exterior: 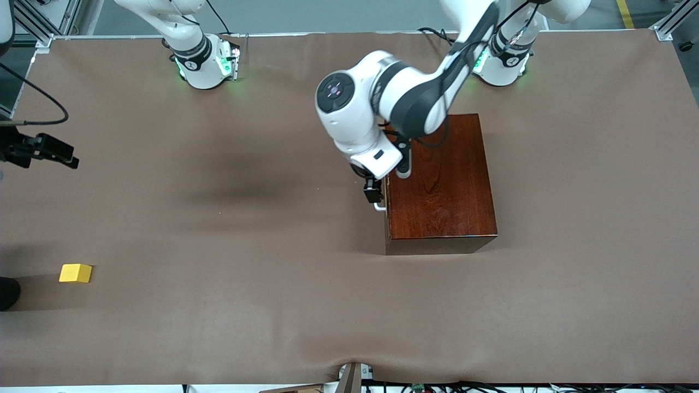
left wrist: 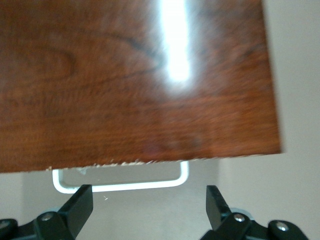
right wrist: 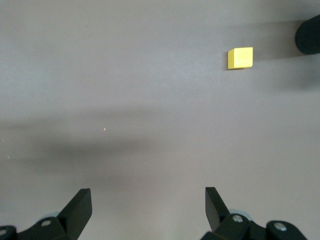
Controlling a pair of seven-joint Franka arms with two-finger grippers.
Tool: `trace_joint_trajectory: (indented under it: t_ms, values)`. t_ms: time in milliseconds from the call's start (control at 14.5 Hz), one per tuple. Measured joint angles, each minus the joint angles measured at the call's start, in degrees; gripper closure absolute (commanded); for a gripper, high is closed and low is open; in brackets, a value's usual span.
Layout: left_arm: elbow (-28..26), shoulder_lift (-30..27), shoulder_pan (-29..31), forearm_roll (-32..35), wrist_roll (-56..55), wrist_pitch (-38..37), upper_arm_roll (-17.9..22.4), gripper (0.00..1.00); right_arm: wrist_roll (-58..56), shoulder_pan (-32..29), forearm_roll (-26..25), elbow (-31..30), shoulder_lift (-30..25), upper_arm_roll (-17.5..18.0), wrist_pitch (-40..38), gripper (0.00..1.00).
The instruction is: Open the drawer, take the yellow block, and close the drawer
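The dark reddish-brown wooden box (exterior: pixel 442 180) stands toward the left arm's end of the table. Its drawer is pushed in; only the white U-shaped handle (exterior: pixel 379 206) sticks out of the side that faces the right arm's end. My left gripper (exterior: pixel 373 196) is open just above and in front of that handle. In the left wrist view the handle (left wrist: pixel 120 184) lies between the box top (left wrist: pixel 135 80) and the open left gripper (left wrist: pixel 150 196), untouched. The yellow block (exterior: pixel 75 273) lies on the table at the right arm's end, also in the right wrist view (right wrist: pixel 240 57). My right gripper (right wrist: pixel 147 195) is open, empty, and apart from the block.
The table has a smooth, plain brown top with soft shadows. A dark rounded object (exterior: pixel 6 293) sits at the table's edge beside the yellow block and also shows in the right wrist view (right wrist: pixel 309 34). The right arm's black hand (exterior: pixel 49 152) hangs at the view's edge.
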Motion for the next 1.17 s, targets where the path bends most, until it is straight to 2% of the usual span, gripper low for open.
trace_joint_trajectory:
  t_ms: [276, 484, 691, 760, 1037, 1175]
  values:
    - [-0.05, -3.18, 5.82, 0.04, 9.22, -0.02, 0.48, 0.0, 0.01, 0.26, 0.0, -0.06, -0.55, 0.2, -0.68, 0.0]
    - [-0.06, -3.63, 14.46, 0.01, 17.5, 0.04, 0.62, 0.0, 0.01, 1.25, 0.0, 0.2, -0.65, -0.93, -0.4, 0.0]
    - [-0.08, -4.55, 24.36, -1.26, 28.77, 0.85, 0.37, 0.0, 0.02, 9.66, 0.0, 0.33, -0.85, -9.71, -0.3, 0.0]
    - [-0.12, -5.12, 27.34, -1.97, 33.2, 0.87, 0.28, 0.0, 0.02, 10.87, 0.0, 0.34, -0.87, -11.12, -0.3, 0.0]
    - [-3.5, -10.34, 34.84, -3.13, 47.22, 0.71, 0.11, 0.0, 0.01, 10.86, 0.02, 0.34, -0.87, -11.42, -0.3, 0.0]
    - [-6.84, -14.21, 36.81, -3.88, 53.95, 0.6, 0.1, 0.0, 0.01, 8.64, 0.02, 0.35, -0.87, -8.78, -0.32, 0.0]
